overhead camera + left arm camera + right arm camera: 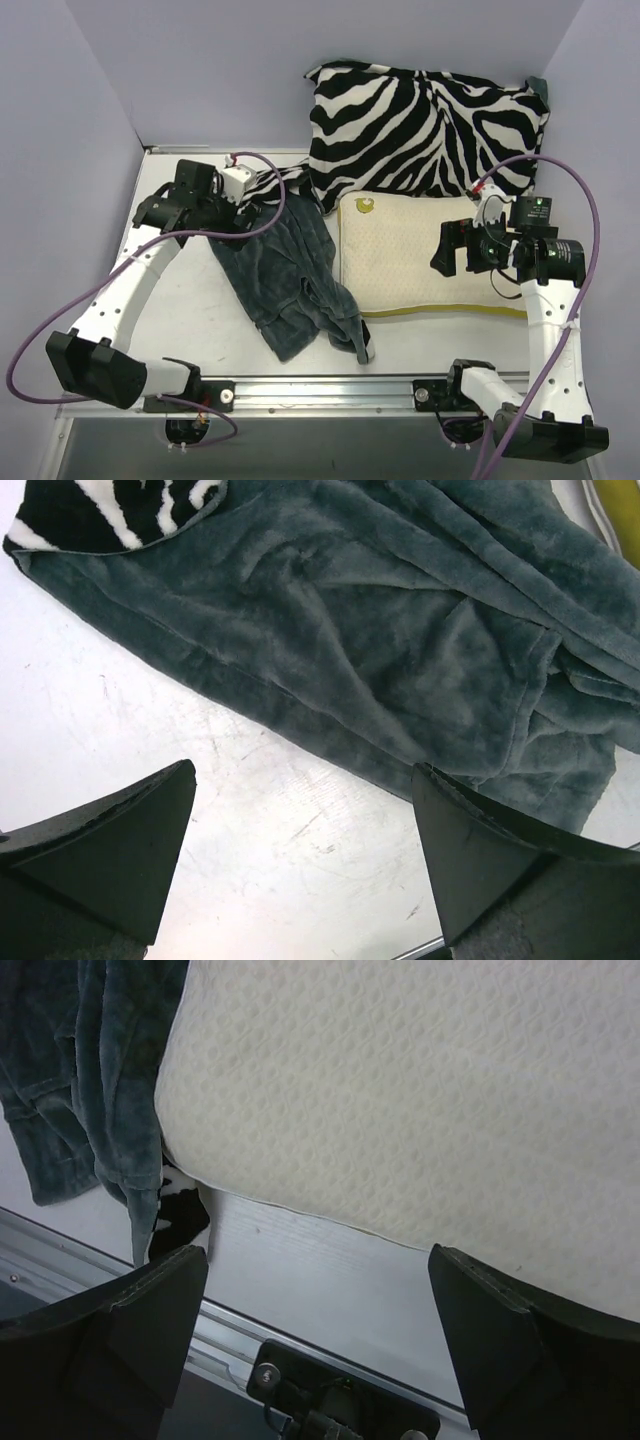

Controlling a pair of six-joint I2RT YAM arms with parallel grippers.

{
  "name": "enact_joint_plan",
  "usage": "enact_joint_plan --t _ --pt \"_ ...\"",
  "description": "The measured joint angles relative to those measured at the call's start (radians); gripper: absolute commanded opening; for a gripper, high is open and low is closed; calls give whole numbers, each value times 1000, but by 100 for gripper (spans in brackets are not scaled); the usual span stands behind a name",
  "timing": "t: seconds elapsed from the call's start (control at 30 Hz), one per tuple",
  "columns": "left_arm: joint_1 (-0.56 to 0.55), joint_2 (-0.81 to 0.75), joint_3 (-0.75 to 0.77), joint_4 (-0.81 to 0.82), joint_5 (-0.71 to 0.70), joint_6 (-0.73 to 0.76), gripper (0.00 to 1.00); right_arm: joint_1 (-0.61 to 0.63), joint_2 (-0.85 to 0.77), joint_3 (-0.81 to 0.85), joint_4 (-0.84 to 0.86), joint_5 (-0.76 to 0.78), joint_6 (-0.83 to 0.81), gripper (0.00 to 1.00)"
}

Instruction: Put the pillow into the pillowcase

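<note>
The cream-yellow quilted pillow (400, 255) lies flat at the centre right of the table, with its olive piping along the near edge. The pillowcase (285, 270) lies crumpled to its left, grey-teal plush side up, and zebra print shows at its far end. My left gripper (222, 212) hovers at the pillowcase's far left edge. It is open (305, 820) over bare table, with the plush pillowcase (400, 630) just ahead. My right gripper (445, 250) is above the pillow's right part. It is open and empty (320, 1300), with the pillow (420, 1090) and a pillowcase (90, 1080) corner ahead.
A plump zebra-print cushion (430, 125) with a teal corner leans on the back wall, touching the pillow's far edge. A metal rail (330, 385) runs along the table's near edge. Purple cables loop from both arms. Grey walls close in the table on three sides.
</note>
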State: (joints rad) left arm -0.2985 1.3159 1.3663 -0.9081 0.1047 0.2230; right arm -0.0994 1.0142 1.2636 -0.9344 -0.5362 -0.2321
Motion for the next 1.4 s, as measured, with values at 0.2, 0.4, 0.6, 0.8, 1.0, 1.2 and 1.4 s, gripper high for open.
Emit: enact_joint_plan --t 0.2,0.4,0.6,0.8,1.0,1.2,1.4 --pt "46 209 183 -36 33 34 97 64 9 0 -13 72 -63 100" --pt "106 546 521 -54 27 69 97 178 56 2 -27 156 -131 100" --pt "169 839 704 -77 19 93 89 288 145 72 -59 198 -174 100" --pt "238 1011 715 -93 -15 106 84 409 227 129 -76 244 -211 100" --pt "264 1013 589 -58 -64 133 39 508 320 166 -82 269 -227 100" --pt "338 814 250 31 -84 176 0 581 420 214 -91 270 -245 100" --pt "597 507 -202 42 -135 264 0 614 581 353 -100 235 -241 86"
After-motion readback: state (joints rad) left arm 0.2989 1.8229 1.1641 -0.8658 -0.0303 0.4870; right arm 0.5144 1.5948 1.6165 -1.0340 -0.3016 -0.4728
